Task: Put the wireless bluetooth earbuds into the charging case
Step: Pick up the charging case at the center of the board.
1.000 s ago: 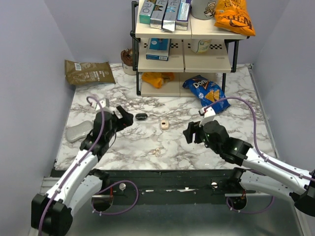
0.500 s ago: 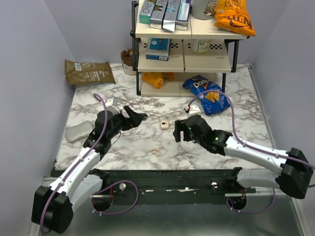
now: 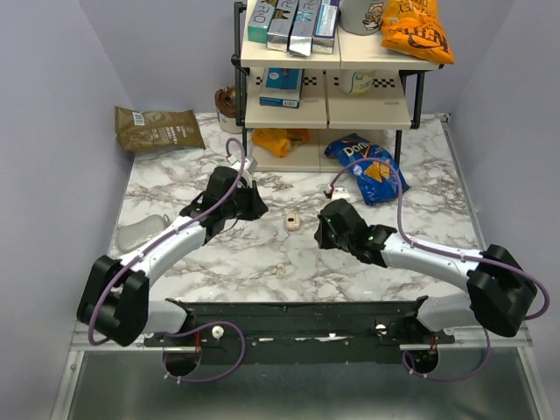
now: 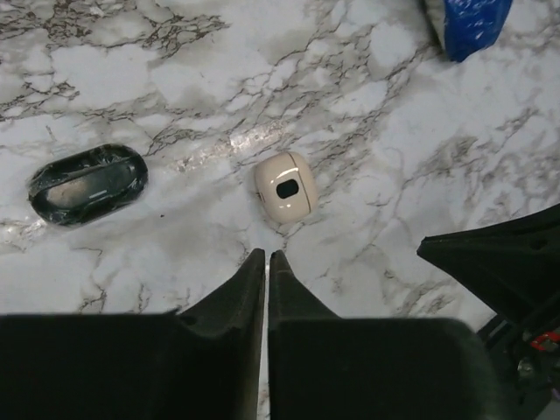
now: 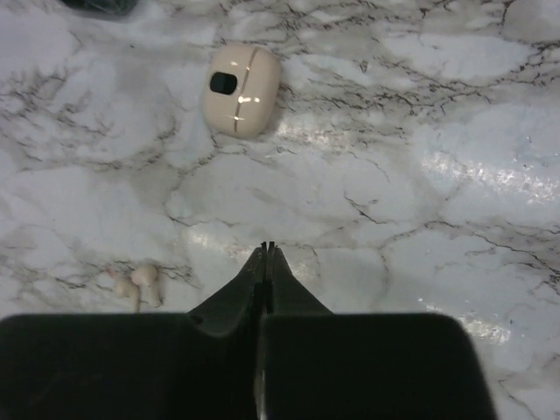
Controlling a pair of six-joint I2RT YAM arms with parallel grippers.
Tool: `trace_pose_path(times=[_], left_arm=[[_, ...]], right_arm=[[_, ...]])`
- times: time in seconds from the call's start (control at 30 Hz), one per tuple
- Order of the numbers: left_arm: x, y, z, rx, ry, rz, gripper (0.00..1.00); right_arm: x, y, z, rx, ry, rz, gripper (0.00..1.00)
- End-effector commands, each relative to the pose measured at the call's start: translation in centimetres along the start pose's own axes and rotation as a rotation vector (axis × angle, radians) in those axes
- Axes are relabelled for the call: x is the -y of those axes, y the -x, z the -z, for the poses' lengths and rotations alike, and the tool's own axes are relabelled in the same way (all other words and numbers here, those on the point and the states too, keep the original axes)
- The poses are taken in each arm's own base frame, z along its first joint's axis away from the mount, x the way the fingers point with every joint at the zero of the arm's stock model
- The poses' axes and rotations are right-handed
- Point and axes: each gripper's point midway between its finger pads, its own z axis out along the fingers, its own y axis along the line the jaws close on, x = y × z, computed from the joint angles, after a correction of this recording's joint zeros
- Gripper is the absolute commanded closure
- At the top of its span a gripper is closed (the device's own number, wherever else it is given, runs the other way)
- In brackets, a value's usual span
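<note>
The charging case (image 3: 292,221), a small pale beige pebble with a dark window, lies closed on the marble table (image 3: 411,206). It also shows in the left wrist view as the case (image 4: 284,185) and in the right wrist view as the case (image 5: 241,89). A cream-white pair of earbuds (image 3: 280,269) lies nearer the arms, seen as earbuds (image 5: 136,284) left of my right fingers. My left gripper (image 4: 266,255) is shut and empty, just short of the case. My right gripper (image 5: 267,248) is shut and empty, some way from the case. In the top view the left gripper (image 3: 258,210) and right gripper (image 3: 322,234) flank the case.
A dark glossy oval case (image 4: 87,182) lies left of the beige one. A shelf rack (image 3: 324,105) stands at the back, with a blue chip bag (image 3: 367,166) before it. A brown pouch (image 3: 157,129) and a grey object (image 3: 140,234) lie on the left.
Both arms have reached inward toward the beige case, the left from the left side and the right from the right. Both grippers have gone from open to shut.
</note>
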Motion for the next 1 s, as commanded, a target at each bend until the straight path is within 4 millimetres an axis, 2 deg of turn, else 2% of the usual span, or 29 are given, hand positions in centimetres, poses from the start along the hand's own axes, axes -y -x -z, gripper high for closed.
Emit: trace_pose_path(times=[0.0,0.03,0.1,0.2,0.23,0.27,0.33,0.43,0.47,0.5,0.57,0.67,0.97], left_arm=[[-1.0,-2.9,-2.6,-0.091,0.062,0.042,1.00],[-1.1,-3.0,-3.1,-0.093,0.076,0.051,1.00],[-1.9,-3.6,-4.3,-0.111,0.127,0.065,1.00],[-2.7,-4.7,-5.0,-0.126,0.174,0.092,1.00],[-2.7,-4.9,-5.0,-0.123,0.182,0.108,1.00],[-2.8,-5.1,-4.5,-0.116,0.188,0.111,1.00],[-2.4,-4.4,-3.5,-0.070,0.189,0.115,1.00],[-2.2,-5.0,-2.1,-0.059,0.190,0.114,1.00],[-1.7,-4.7,-1.4,-0.040,0.176,0.111,1.00],[-1.5,-4.6,-1.0,-0.034,0.173,0.111,1.00],[-1.1,-4.4,0.1,-0.017,0.162,0.109,0.99],[-0.7,-3.9,1.3,0.002,0.153,0.104,0.96],[-0.9,-3.8,2.6,0.025,0.162,0.094,0.84]], right_arm=[[0.1,-0.9,-2.1,-0.017,0.027,-0.066,0.99],[0.5,-1.1,-2.7,-0.026,0.012,-0.073,0.99],[0.6,0.5,-3.6,0.012,0.012,-0.101,0.99],[1.3,0.9,-5.4,-0.010,0.000,-0.114,0.99],[0.9,2.0,-5.8,0.002,0.013,-0.105,0.99],[1.1,1.5,-6.6,-0.024,0.003,-0.097,0.99],[1.1,2.6,-7.4,-0.014,0.001,-0.086,0.99],[1.5,2.4,-8.9,-0.041,-0.009,-0.076,0.99],[1.2,3.0,-9.3,-0.035,-0.002,-0.064,0.99],[1.4,2.6,-9.9,-0.049,-0.007,-0.059,0.99],[1.1,3.2,-10.2,-0.044,0.002,-0.048,0.99],[1.0,2.9,-11.0,-0.059,-0.001,-0.042,0.99],[0.7,2.9,-12.4,-0.080,0.013,0.007,0.99]])
